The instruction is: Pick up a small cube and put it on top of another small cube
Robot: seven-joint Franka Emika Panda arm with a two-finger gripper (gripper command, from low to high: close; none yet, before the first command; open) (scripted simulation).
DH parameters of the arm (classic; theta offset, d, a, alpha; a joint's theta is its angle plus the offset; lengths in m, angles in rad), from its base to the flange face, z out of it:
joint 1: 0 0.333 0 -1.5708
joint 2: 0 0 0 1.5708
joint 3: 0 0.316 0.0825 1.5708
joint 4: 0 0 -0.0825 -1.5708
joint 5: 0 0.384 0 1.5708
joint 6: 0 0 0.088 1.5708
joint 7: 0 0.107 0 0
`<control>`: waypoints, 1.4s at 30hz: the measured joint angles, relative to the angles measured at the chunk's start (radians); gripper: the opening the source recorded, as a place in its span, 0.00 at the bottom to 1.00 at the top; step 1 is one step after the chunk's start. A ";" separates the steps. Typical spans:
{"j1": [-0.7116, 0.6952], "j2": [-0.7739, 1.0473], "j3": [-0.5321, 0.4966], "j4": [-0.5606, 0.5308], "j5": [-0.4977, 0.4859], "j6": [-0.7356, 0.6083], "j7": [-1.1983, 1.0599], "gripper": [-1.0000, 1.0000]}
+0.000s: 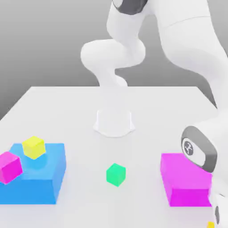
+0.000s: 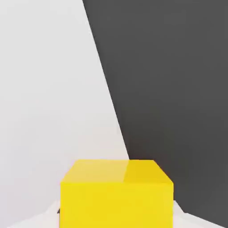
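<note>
Gripping yellow cube (image 2: 116, 193) (jaws closed), white table (image 2: 49, 111)

Yellow cube (image 2: 116, 193): sits right at the claw, close under the hand, with its top face and one side face showing; the top looks a shade paler than the side.
Cube's edges: straight and square to the hand, not tilted.
Desk (image 2: 49, 111): pale, plain surface spreading out beyond the cube, away from the claw.
Desk edge: a straight line running slantwise past the far corner of the cube.
Beyond the desk edge: flat dark grey ground (image 2: 178, 89), off to one side of the claw.
Beside the cube's base: pale slivers on either flank; what they are I cannot tell.
</note>
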 joint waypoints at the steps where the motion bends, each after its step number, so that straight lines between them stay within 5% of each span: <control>1: -0.001 -0.030 0.001 -0.007 0.002 -0.023 -0.001 0.00; 18: -0.135 -0.593 -0.203 -0.554 -0.178 -0.026 0.172 0.00; 27: -0.184 -0.849 -0.263 -0.895 -0.131 0.052 0.171 0.00; 40: -0.111 -0.588 -0.283 -0.916 0.076 0.328 0.036 0.00; 41: -0.105 -0.569 -0.283 -0.916 0.098 0.346 0.021 1.00; 42: -0.106 -0.569 -0.283 -0.915 0.098 0.346 0.021 1.00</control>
